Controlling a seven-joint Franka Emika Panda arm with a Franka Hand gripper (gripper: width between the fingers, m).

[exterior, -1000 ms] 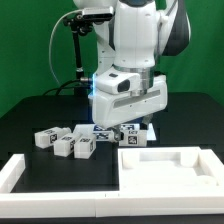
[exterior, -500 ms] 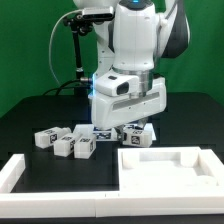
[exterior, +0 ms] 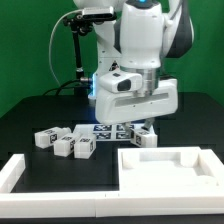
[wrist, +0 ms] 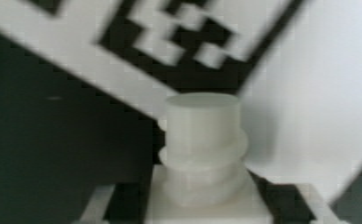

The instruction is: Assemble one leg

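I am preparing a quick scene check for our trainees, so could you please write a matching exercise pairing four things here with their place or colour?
Column one:
1. held leg
2. loose legs
3. large white panel
4. backdrop

Column two:
A. green, behind the arm
B. in the pincer
C. clustered on the black table, toward the exterior view's left
D. lying flat nearest the camera, toward the exterior view's right

Pairs: 1-B, 2-C, 3-D, 4-A
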